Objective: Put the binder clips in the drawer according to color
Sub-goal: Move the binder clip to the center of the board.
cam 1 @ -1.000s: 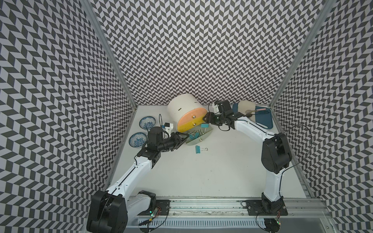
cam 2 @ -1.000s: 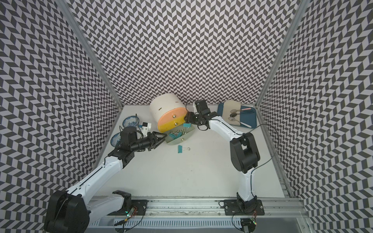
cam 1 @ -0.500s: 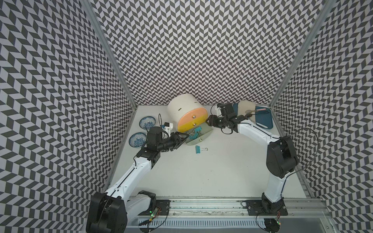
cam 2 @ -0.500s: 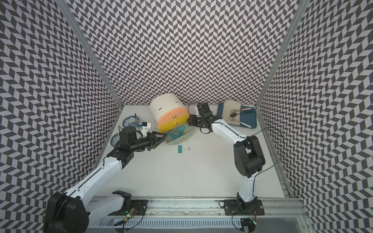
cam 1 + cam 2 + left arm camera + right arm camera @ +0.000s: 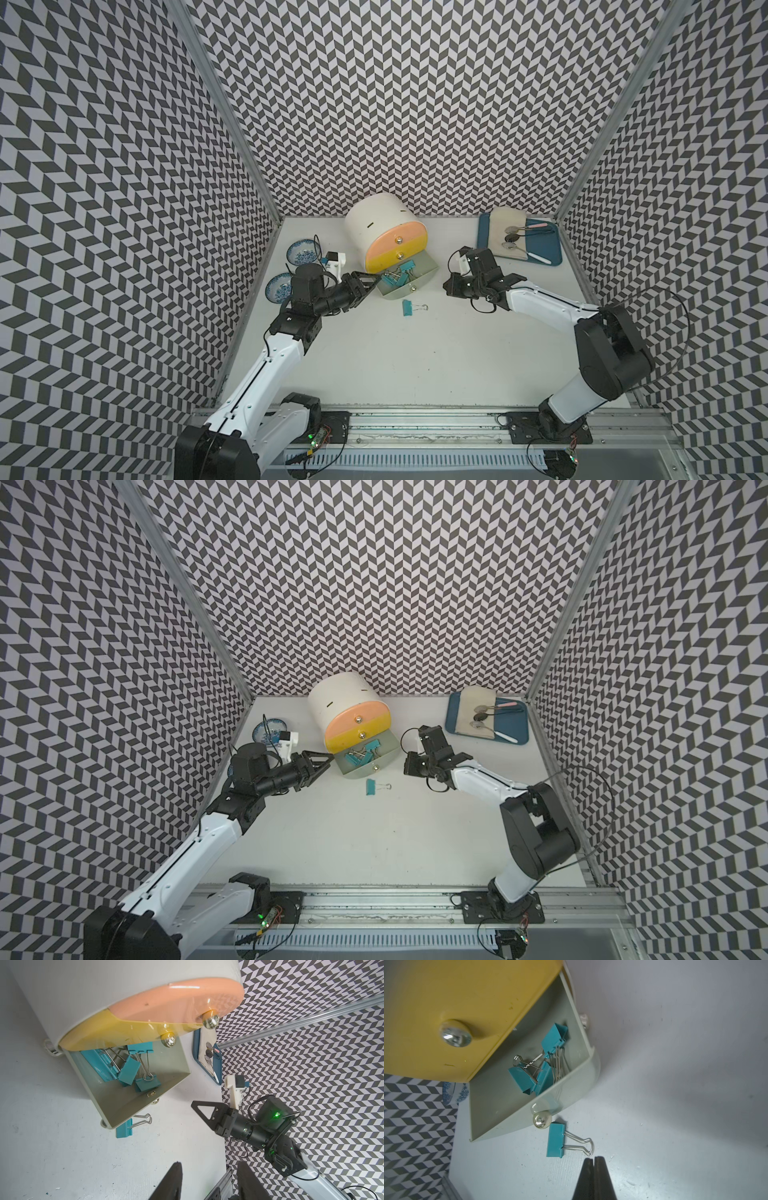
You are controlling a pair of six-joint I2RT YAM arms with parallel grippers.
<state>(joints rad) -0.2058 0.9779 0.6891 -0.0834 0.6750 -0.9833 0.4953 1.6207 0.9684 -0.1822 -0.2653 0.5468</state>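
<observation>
The cream drawer cabinet [image 5: 374,220] has its pink and yellow fronts closed. Its grey-green bottom drawer [image 5: 428,266] [image 5: 390,746] is pulled out. Several teal binder clips [image 5: 397,277] [image 5: 128,1072] [image 5: 542,1068] lie inside it. One more teal clip [image 5: 407,308] [image 5: 370,787] [image 5: 124,1131] [image 5: 555,1139] lies on the table just in front of the drawer's knob. My left gripper [image 5: 370,282] [image 5: 328,762] [image 5: 209,1164] is open and empty at the drawer's left side. My right gripper [image 5: 445,286] [image 5: 407,766] [image 5: 593,1158] is shut on nothing, right of the drawer, with its tips close to the loose clip's wire handles.
A blue tray [image 5: 544,245] with a cloth and spoons sits at the back right. Two blue-patterned bowls [image 5: 303,251] [image 5: 279,286] stand left of the cabinet, behind my left arm. Patterned walls enclose the table.
My right gripper has pulled back from over the open drawer toward the right and closed its jaws. The left arm has drawn back slightly, and the clip on the table has not moved.
</observation>
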